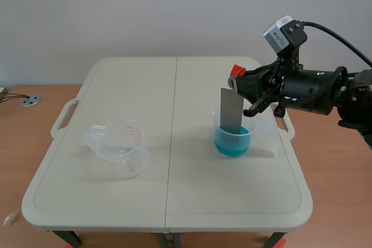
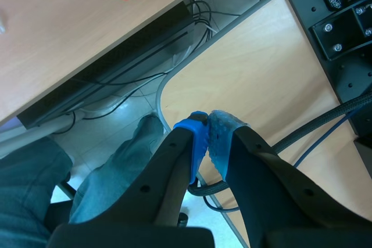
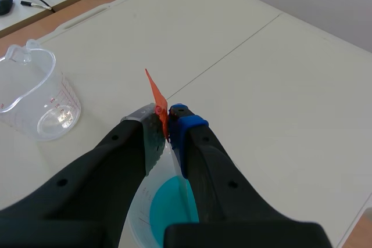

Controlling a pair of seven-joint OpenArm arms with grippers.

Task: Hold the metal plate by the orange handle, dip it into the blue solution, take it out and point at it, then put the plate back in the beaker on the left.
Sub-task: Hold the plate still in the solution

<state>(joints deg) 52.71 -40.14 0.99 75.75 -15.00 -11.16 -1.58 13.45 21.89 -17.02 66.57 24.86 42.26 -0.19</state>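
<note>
On table (image 1: 232,201), metal plate (image 1: 231,108) in beaker (image 1: 247,135) of blue solution (image 1: 231,146), right gripper (image 3: 167,119) clamping orange handle (image 3: 156,92), left beaker (image 1: 133,143) seemingly empty.

Readable text, brands, numbers, signs: none. Item: clear empty beaker (image 1: 119,146) on the counter (image 1: 174,213), well apart from the right jaws, ahead of them and off to one side. Bears red printed graduation marks (image 3: 67,94) on its wall. These are too small and blurred to make out in any view.
</note>
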